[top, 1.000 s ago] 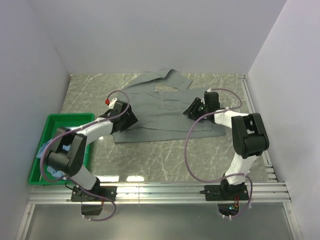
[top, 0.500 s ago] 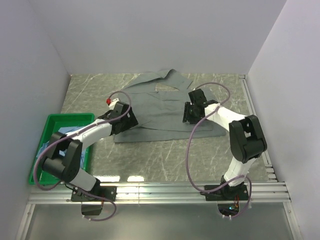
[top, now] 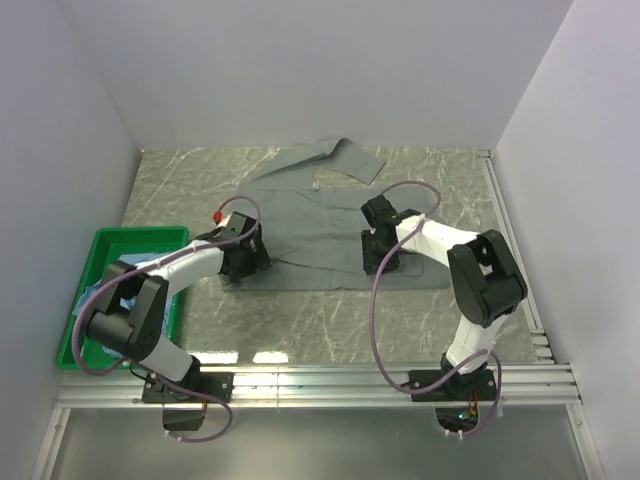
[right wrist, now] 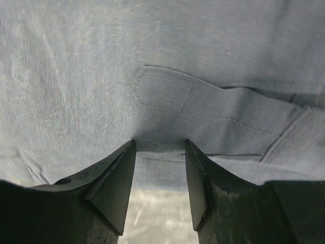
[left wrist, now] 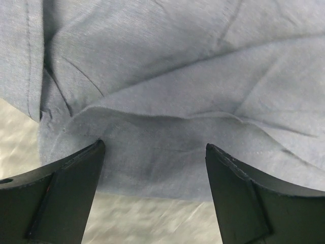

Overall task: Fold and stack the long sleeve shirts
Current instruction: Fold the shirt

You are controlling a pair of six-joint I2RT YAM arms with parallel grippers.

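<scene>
Your left gripper is released, its jaws standing wide over the near hem of the grey-green shirt, with the cloth lying loose between them. Your right gripper sits at the same hem further right, jaws half apart. They do not pinch the cloth. The green bin lies left of your left arm. The shirt spreads flat across the marble surface, one flap reaching toward the back wall.

The left claw has spread wide, and the right claw has swung across the shirt toward the desk's near edge.
</scene>
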